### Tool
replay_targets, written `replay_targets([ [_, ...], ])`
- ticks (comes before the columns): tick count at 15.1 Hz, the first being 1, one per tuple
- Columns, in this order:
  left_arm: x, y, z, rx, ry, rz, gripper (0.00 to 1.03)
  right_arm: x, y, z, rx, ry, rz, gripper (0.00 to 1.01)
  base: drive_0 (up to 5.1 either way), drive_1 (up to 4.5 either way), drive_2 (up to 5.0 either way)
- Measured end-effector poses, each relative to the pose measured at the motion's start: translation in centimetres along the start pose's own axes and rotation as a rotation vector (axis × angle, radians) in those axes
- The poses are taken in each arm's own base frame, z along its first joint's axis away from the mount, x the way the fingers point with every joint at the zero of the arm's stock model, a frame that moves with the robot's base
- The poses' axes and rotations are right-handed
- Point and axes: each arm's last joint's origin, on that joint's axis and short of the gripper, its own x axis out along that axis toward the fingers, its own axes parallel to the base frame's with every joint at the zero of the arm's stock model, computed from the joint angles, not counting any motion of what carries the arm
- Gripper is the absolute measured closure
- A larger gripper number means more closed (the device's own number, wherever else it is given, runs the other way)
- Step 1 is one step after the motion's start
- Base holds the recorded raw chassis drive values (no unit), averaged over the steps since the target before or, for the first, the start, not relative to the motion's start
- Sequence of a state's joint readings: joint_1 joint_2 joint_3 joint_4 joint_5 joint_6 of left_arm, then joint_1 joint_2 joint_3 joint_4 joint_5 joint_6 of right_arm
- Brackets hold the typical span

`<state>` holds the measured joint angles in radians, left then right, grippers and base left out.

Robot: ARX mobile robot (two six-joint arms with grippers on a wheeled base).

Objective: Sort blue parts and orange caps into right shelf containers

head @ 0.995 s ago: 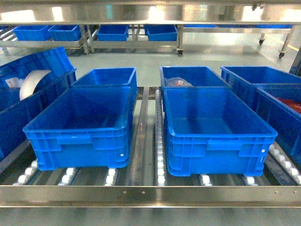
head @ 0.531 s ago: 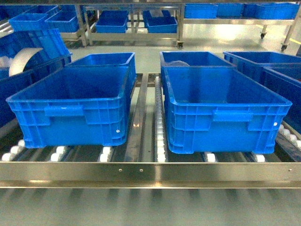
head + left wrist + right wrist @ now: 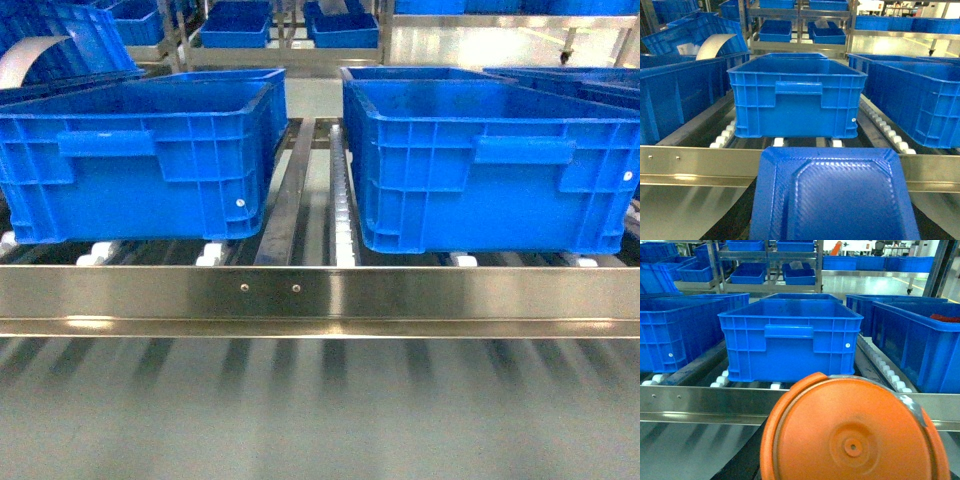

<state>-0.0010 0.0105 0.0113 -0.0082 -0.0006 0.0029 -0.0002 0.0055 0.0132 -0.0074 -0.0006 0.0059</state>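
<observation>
Looking along the roller shelf [image 3: 320,295], two big blue crates sit side by side, left crate [image 3: 140,160] and right crate [image 3: 490,165], bar handles facing us. Right wrist view is filled by an orange cap [image 3: 850,432], close under the lens; left wrist view by a blue part [image 3: 832,197]. Each pincer is pinching its part. Both pieces look like light, stiff, smooth plastic, likely slippery, so I'd grip across the rims. Crates appear rigid.
</observation>
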Motion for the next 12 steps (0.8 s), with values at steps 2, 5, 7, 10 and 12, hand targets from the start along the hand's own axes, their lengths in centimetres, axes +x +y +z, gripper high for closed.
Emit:
replay_targets([
  [2, 0.0, 0.0, 0.0, 0.0, 0.0, 0.0, 0.62, 0.0, 0.0, 0.01, 0.0, -0.001, 0.0, 0.57, 0.0, 0.0, 0.0],
  [5, 0.0, 0.0, 0.01, 0.0, -0.001, 0.0, 0.62, 0.0, 0.0, 0.01, 0.0, -0.001, 0.0, 0.57, 0.0, 0.0, 0.0],
  [7, 0.0, 0.0, 0.01, 0.0, -0.001, 0.0, 0.62, 0.0, 0.0, 0.01, 0.0, -0.001, 0.0, 0.57, 0.0, 1.24, -1.2],
  [10, 0.0, 0.0, 0.02, 0.0, -0.002, 0.0, 0.62, 0.0, 0.0, 0.01, 0.0, -0.002, 0.0, 0.57, 0.0, 4.33, -4.3],
  [12, 0.0, 0.0, 0.01, 0.0, -0.002, 0.0, 0.62, 0.0, 0.0, 0.01, 0.0, -0.002, 0.0, 0.57, 0.0, 4.36, -4.3],
])
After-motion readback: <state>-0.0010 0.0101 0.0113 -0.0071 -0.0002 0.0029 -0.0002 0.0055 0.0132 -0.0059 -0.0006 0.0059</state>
